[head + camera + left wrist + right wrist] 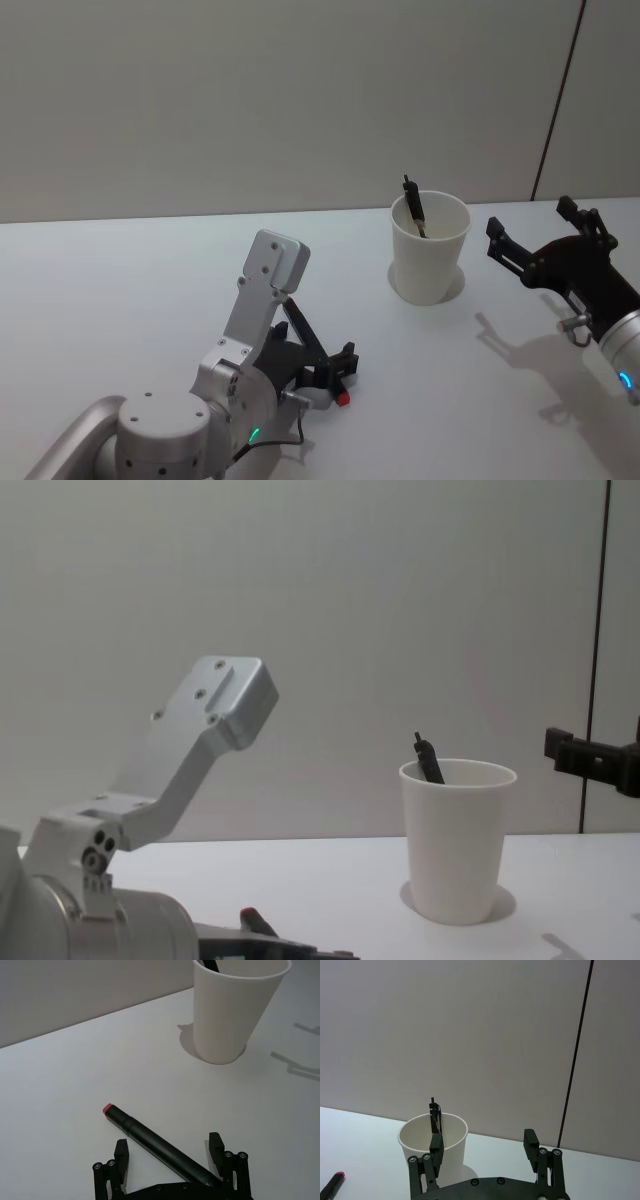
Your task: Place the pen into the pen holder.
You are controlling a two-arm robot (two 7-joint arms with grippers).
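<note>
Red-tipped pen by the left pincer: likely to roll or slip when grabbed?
The pen looks round and smooth, so it may roll on the flat table if nudged. It looks rigid, so probably won't bend. It lies diagonally across the open left pincer, so closing could twist it first. The right pincer hangs beside the cup.

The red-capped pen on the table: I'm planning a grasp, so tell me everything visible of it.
The pen is a slim dark cylinder, plastic by its look, with a red end cap. It lies flat on the white table, red end pointing away from the left tool, whose open fingers straddle its other end. It lies apart from the white paper cup.
</note>
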